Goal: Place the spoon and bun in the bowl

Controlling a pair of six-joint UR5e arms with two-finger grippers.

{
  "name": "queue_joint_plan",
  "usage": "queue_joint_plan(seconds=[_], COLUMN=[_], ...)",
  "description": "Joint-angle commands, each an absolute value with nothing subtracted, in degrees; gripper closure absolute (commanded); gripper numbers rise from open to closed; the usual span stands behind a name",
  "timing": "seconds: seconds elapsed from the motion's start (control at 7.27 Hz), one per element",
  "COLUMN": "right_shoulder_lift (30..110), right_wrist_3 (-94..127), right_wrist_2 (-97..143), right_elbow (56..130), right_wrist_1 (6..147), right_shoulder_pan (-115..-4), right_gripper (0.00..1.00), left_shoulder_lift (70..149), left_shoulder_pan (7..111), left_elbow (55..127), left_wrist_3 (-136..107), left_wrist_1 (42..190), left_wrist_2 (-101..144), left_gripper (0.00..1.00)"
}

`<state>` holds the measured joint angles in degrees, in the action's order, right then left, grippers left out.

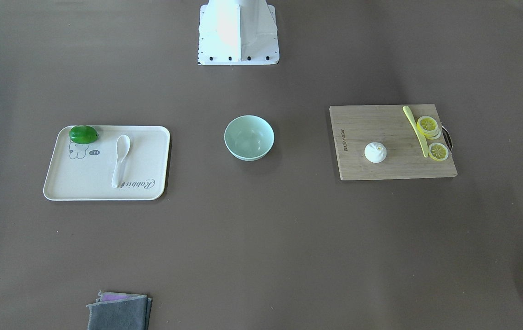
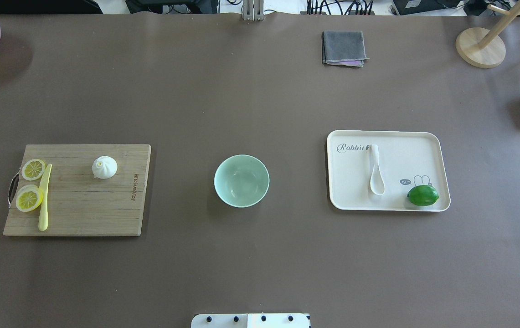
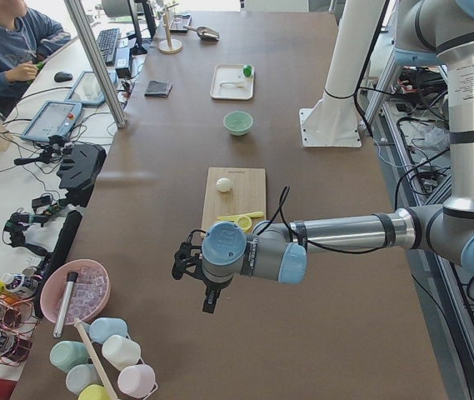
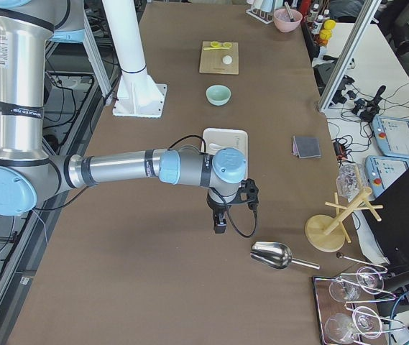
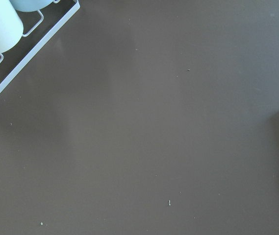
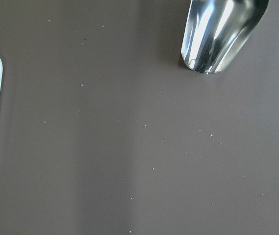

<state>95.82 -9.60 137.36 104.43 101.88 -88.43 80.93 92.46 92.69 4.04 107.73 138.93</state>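
Overhead exterior gives us the spoon (image 2: pixel 376 171) on the tray (image 2: pixel 428 150), the bun (image 2: pixel 104 167) on the board (image 2: pixel 82 209), the bowl (image 2: pixel 241 181) between them, and we cannot tell how wide the left gripper (image 3: pixel 209 302) or the right gripper (image 4: pixel 220 224) stands.

You are standing in a robotics lab, and little here would let you mistake it for a kitchen. The long desk (image 2: pixel 260 273) wears a plain brown cover, and a white post (image 3: pixel 349 58) rises from a bolted base plate (image 1: pixel 238 52) at its edge. Two industrial arms reach over it, the left arm (image 3: pixel 345 232) and the right arm (image 4: pixel 118 169), both jointed in grey and blue. An aluminium frame post (image 3: pixel 95 62) stands at the desk's side. On the benches beside it lie a teach pendant (image 3: pixel 53 121), another pendant (image 4: pixel 398 136) and loose cables (image 3: pixel 20 158). A person (image 3: pixel 3 42) sits there by a keyboard (image 3: pixel 107 42).
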Motion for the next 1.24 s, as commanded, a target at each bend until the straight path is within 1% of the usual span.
queue_joint_plan(seconds=[0.0, 0.28, 0.69, 0.83, 0.96, 1.1], right_shoulder_lift=[95.36, 95.89, 93.96, 93.35, 93.77, 94.04], right_wrist_3=[-9.41, -9.23, -8.88, -8.79, -8.88, -8.96], right_wrist_2=[137.11, 137.46, 138.08, 138.08, 138.25, 138.16], right_elbow=[104.24, 104.41, 103.98, 104.06, 103.45, 103.45], right_wrist_1=[101.95, 101.95, 101.86, 101.87, 101.69, 99.25], right_shoulder_pan=[-88.42, -88.5, -88.42, -88.5, -88.51, -88.51], right_gripper=[0.0, 0.0, 0.0, 0.0, 0.0, 0.0], left_shoulder_lift=[80.25, 80.16, 79.46, 78.32, 80.22, 80.16], left_shoulder_pan=[92.46, 92.37, 92.46, 92.37, 91.94, 91.93], left_elbow=[92.99, 92.9, 93.69, 92.65, 89.85, 89.56], left_wrist_3=[3.96, 3.78, 3.95, 3.61, 3.17, 2.99], left_wrist_1=[110.98, 111.18, 115.9, 124.11, 126.36, 126.21], left_wrist_2=[138.43, 138.51, 139.22, 138.52, 139.12, 139.13], left_gripper=[0.02, 0.02, 0.02, 0.02, 0.02, 0.02])
